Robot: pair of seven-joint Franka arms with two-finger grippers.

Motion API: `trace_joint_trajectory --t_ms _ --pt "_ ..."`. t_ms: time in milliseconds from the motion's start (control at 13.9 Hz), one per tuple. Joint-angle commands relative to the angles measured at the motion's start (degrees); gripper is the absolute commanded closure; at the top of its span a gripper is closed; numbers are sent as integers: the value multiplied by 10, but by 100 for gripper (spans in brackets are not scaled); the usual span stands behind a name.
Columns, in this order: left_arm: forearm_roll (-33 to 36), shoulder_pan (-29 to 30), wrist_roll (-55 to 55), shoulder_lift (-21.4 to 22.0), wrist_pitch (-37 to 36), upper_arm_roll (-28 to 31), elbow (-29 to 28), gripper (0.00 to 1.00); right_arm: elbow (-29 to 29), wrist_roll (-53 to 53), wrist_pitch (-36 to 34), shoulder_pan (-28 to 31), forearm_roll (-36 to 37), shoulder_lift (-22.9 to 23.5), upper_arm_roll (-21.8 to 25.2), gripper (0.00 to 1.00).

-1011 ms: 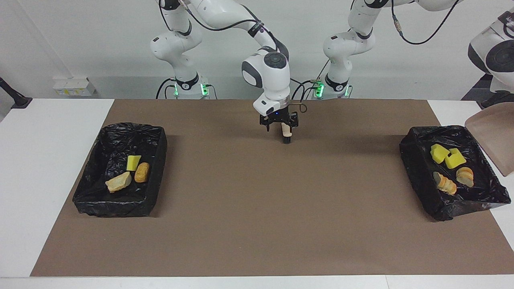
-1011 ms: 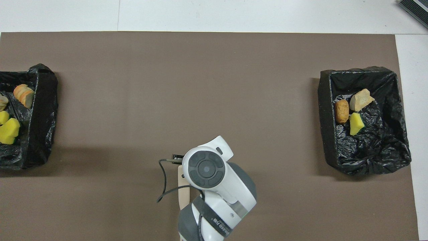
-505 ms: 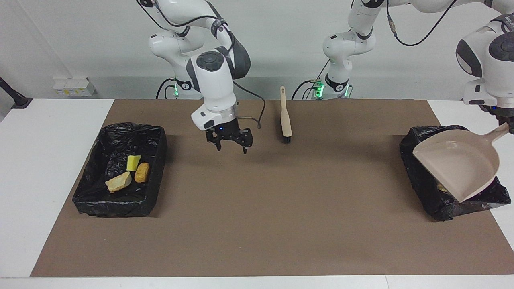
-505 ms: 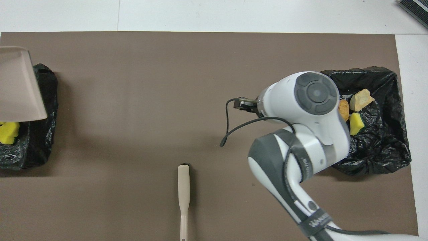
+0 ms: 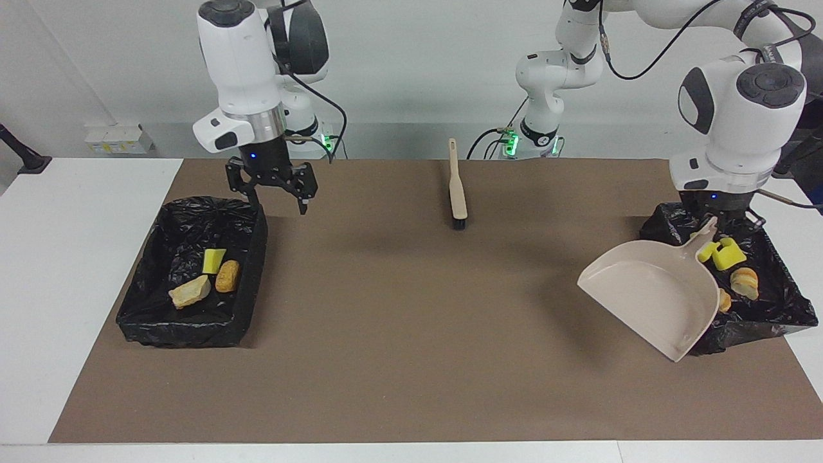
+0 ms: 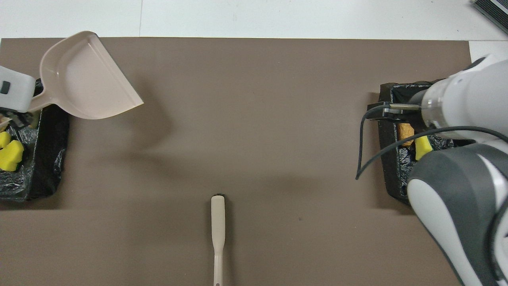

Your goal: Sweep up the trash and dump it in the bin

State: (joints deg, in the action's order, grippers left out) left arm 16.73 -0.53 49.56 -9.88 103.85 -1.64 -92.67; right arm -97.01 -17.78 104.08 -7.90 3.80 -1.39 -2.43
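Gripping the dustpan point(image 5: 649, 296) by its handle with the left pincer point(image 5: 714, 223), clamped narrow, right over the rim of the bin point(image 5: 771, 312) at the left arm's end of the desk point(image 5: 77, 257). Tilting the pan, with its mouth opening out over the brown mat point(image 5: 411, 373) toward the desk's middle and nothing showing inside it. Holding the right pincer point(image 5: 273, 190) wide and empty above the corner of the second bin point(image 5: 186, 334), at the right arm's end.

Finding the trash point(image 5: 719, 254) lying in the bins already: four scraps under the left pincer, three in the second bin, none on the mat.

Judging the sweeping and dumping as good as done, and pointing to putting the tools away. Noting the brush point(image 5: 458, 193) lying flat by the middle of the robots' edge of the desk, its long axis running straight out from that edge, handle toward the robots, bristles outward. Reckoning the right pincer the nearer to it, and the free one.
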Motion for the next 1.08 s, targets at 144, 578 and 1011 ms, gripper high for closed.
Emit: trace_joint_trajectory --t_ms 144,578,1011 --pt "-73 -107 -239 -29 83 9 -74 100 47 61 -110 27 -1 -29 -7 0" --pt "-171 -216 -573 -34 155 9 -154 100 46 60 -147 40 -48 -41 15 0" --pt "-223 -275 -705 -37 253 8 -197 43 51 98 -150 45 -55 -27 20 0"
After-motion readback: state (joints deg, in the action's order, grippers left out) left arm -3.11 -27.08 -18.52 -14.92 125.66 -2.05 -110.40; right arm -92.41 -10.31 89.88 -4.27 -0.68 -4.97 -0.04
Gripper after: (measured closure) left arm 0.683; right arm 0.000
